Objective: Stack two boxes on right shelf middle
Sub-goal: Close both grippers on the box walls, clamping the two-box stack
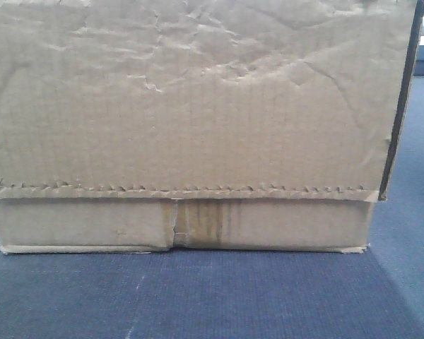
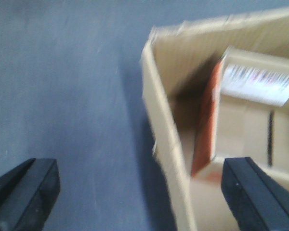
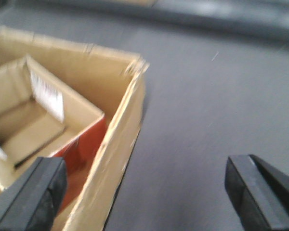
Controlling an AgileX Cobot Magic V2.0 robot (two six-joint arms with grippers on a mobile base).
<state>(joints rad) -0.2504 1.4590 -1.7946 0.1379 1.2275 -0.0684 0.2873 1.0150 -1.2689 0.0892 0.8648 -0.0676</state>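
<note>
I am holding my left gripper [image 2: 139,168] spread wide, its two black fingers [image 2: 29,192] well apart. Between them a side wall of the open cardboard box [image 2: 166,139] is showing. One finger is hanging outside the box over the blue-grey surface [image 2: 62,86], the other over the box's inside. The view is blurring, so I cannot tell whether either finger is touching the wall.

My right gripper [image 3: 144,166] is gaping just as wide across another wall of the box, near a corner. One of its fingers is over the inside and one is outside the box.

Inside the box a smaller carton [image 2: 241,130] with a red-orange side and a white label [image 2: 257,82] is sitting.

The box is resting on the surface and filling the front view. Its wrinkled flap [image 1: 191,92] is hanging down the box's front, ending in a zigzag edge. Below that edge a glossy tape strip [image 1: 205,222] is crossing the centre seam.
</note>
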